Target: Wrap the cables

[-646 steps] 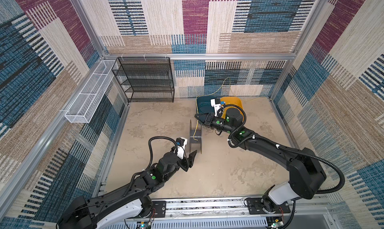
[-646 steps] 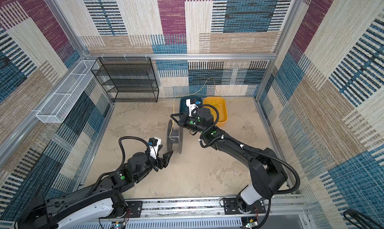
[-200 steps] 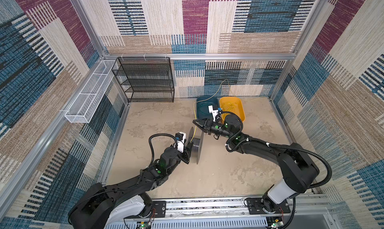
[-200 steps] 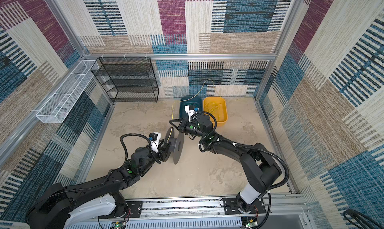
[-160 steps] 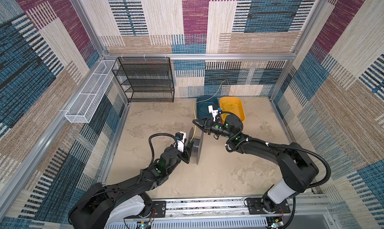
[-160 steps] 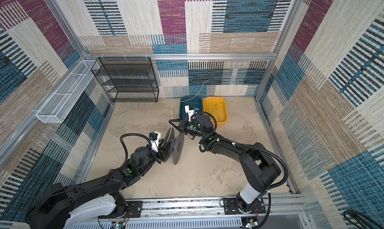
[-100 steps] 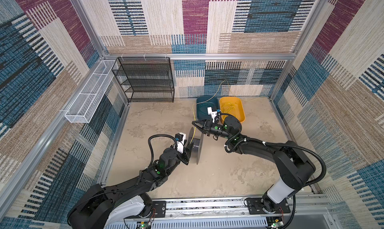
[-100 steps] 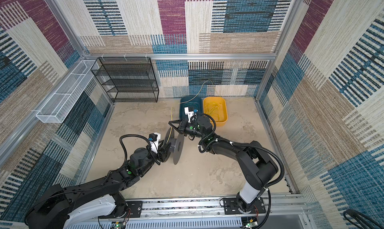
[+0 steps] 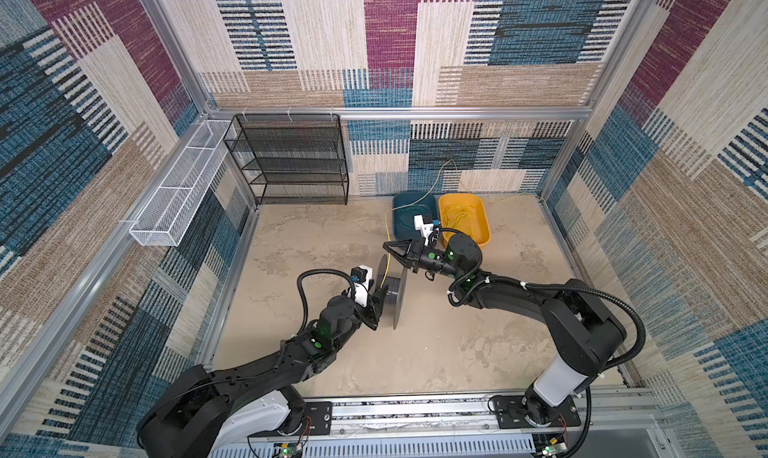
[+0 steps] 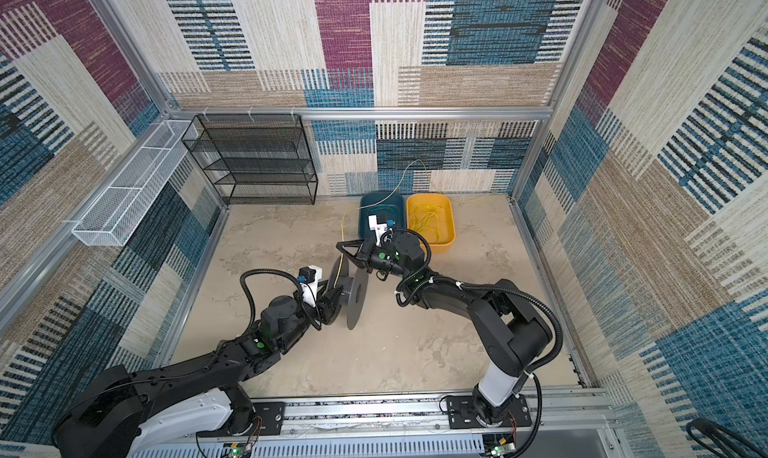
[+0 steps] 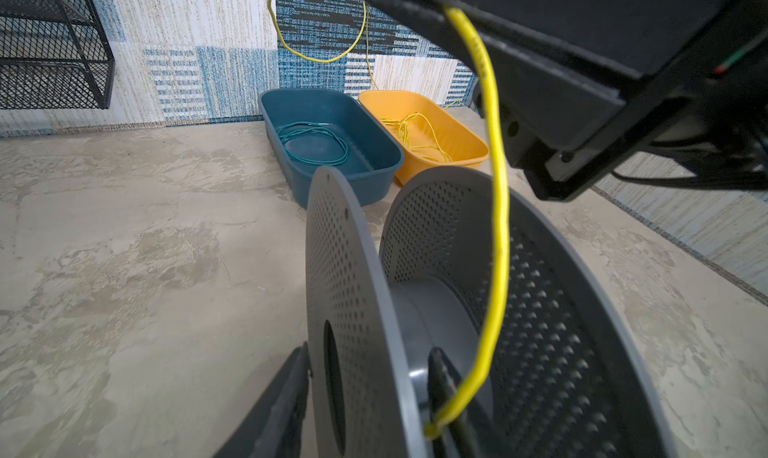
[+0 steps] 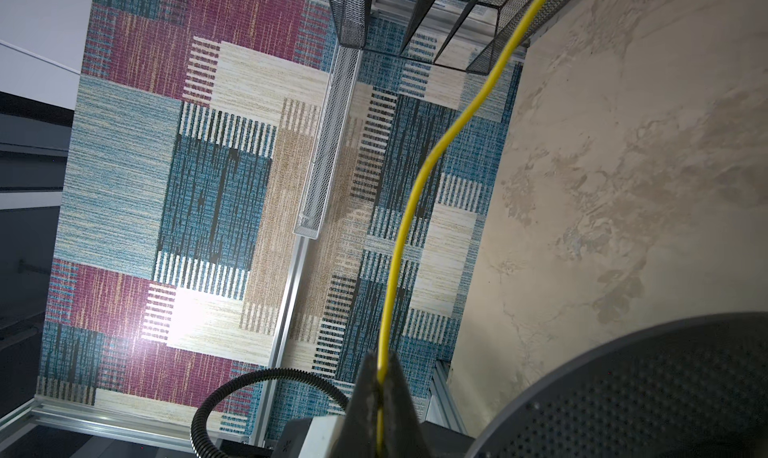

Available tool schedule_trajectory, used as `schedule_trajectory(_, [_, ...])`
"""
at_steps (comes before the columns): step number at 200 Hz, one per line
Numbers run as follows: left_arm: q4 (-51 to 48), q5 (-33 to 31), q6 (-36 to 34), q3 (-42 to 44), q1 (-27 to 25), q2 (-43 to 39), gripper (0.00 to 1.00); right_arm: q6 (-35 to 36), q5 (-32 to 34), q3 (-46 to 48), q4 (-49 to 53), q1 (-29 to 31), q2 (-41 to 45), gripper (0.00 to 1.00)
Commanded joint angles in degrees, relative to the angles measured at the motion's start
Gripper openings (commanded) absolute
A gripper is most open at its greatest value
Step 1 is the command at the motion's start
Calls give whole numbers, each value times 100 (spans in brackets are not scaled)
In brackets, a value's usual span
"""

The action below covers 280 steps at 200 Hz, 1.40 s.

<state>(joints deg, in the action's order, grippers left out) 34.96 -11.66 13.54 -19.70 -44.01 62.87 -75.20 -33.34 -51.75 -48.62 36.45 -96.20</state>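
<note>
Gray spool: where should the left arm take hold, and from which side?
Probably the rim of the flange nearer the left gripper, fingers straddling it from that side. The spool stands on edge, its thin flanges upright, and this leaves the hub clear for the yellow cable.

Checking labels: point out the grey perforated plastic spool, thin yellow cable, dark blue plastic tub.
grey perforated plastic spool (image 11: 432, 310): left wrist view, hub.
thin yellow cable (image 11: 501, 210): left wrist view, stretch above hub.
dark blue plastic tub (image 11: 370, 131): left wrist view, inner wall.
</note>
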Motion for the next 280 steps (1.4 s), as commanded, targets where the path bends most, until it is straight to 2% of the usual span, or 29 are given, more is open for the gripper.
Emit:
schedule_trajectory(1, [365, 144, 93, -32, -2, -33, 48, -97, 29, 33, -306, 12, -12, 0])
schedule_trajectory(57, [99, 175, 13, -34, -1, -353, 48, 83, 132, 29, -139, 7, -18, 0])
schedule_trajectory(134, [326, 227, 25, -42, -1, -103, 48, -93, 107, -53, -319, 158, -214, 0])
schedule_trajectory(239, [389, 124, 17, 168, -1, -207, 11, -204, 94, -101, -443, 222, -390, 0])
schedule_trajectory(259, [316, 131, -5, 155, -2, -287, 0, -199, 94, -106, -447, 222, -397, 0])
schedule_trajectory(280, [158, 169, -35, 117, 3, -408, 0, -173, 105, -105, -417, 223, -382, 0])
